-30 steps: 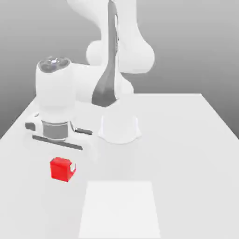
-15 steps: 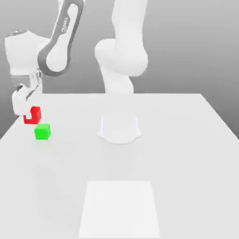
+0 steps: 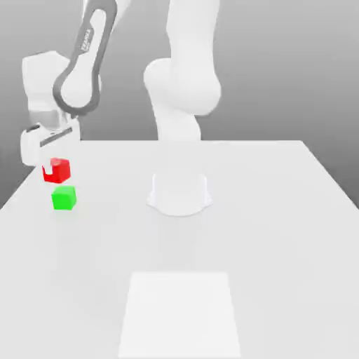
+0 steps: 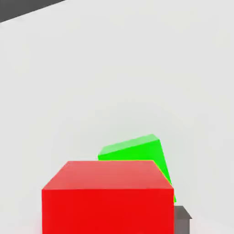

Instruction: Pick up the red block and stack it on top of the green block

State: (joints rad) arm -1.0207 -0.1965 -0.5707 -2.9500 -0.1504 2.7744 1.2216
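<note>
Moved: small matte bright red cube (image 3: 57, 170) shifted slightly toward the exterior view's right, hanging just above small matte green cube (image 3: 64, 198).
Fingers (image 3: 50, 168): clamped on red cube.
Tabletop (image 3: 266, 210): carries green cube.

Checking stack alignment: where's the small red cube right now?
The small matte red cube is held in the shut gripper at the exterior view's left, hanging just above the small green cube on the white table, not yet resting on it.
</note>
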